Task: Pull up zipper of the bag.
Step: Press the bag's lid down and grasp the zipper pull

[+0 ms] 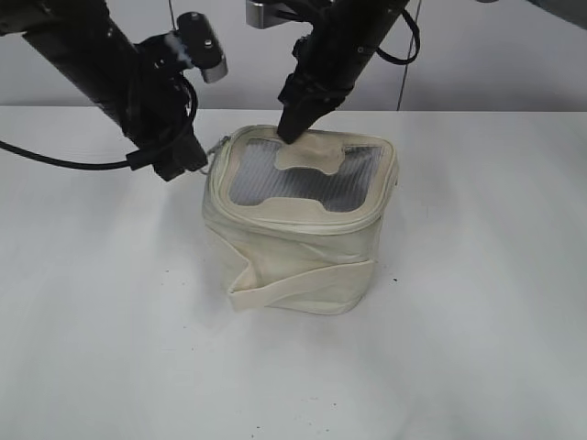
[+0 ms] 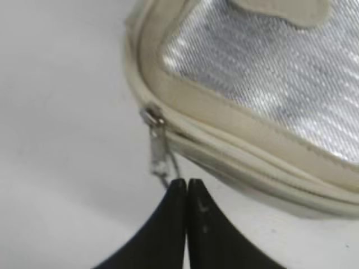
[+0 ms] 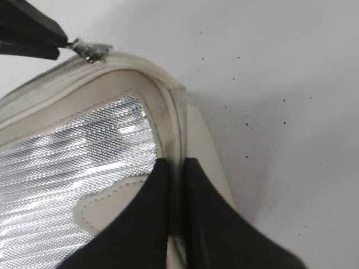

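Observation:
The cream-white bag stands upright mid-table, its grey ribbed top panel and H-shaped patch facing up. The zipper track runs round the top rim. Its silver ring pull sticks out at the back left corner. My left gripper is beside that corner. In the left wrist view the tips are shut on the thin ring of the pull, below the slider on the zipper. My right gripper pinches the bag's back rim. Its fingers are shut on the rim of the bag, and the pull shows at top left.
The white table spreads all round the bag, with small dark specks on it. A black cable hangs from the left arm over the table's back left. A grey wall stands behind.

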Available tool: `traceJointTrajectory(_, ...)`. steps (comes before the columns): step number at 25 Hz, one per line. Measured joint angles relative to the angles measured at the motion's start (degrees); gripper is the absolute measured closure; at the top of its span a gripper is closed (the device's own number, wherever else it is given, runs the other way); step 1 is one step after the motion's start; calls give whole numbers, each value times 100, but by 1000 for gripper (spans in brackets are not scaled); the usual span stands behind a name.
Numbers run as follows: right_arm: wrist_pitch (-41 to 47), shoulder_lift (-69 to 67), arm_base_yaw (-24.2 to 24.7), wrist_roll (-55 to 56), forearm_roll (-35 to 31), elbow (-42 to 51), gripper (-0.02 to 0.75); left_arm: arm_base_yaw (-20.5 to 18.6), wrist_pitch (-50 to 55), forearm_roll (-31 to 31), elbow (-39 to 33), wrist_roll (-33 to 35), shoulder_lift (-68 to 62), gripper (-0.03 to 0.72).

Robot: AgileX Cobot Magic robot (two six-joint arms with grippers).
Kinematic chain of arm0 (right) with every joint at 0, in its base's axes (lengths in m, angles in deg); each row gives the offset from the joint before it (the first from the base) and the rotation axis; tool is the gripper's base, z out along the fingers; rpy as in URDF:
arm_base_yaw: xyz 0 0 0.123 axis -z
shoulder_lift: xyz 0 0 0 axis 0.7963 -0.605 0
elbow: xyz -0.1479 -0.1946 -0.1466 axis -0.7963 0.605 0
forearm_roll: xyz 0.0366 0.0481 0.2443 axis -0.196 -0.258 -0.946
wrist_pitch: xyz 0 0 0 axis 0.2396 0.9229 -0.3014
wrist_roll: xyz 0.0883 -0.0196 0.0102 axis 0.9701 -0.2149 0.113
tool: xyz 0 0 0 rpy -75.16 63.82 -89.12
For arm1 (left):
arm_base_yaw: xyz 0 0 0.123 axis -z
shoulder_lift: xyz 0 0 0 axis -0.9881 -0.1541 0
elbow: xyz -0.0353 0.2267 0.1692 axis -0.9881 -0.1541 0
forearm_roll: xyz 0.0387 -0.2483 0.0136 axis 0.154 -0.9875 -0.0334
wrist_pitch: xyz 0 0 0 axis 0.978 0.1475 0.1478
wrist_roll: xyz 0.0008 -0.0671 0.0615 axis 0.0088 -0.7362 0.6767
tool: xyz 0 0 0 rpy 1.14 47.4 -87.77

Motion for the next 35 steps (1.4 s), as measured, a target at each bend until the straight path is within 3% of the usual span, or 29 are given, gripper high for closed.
traceJointTrajectory(7,0,0,0,65,19,0,701,-21,819,197,0,-611,32,691)
traceJointTrajectory(15,0,0,0,136,23,0,701,-54,471,528,0,-702,162,683)
traceJointTrajectory(17,0,0,0,138,23,0,702,-85,445,581,0,-702,162,599)
traceJointTrajectory(21,0,0,0,143,23,0,702,-91,451,697,0,-702,162,318)
traceJointTrajectory(23,0,0,0,143,23,0,702,-91,398,710,0,-590,162,256)
traceJointTrajectory(35,0,0,0,85,23,0,702,-91,187,248,0,84,162,225)
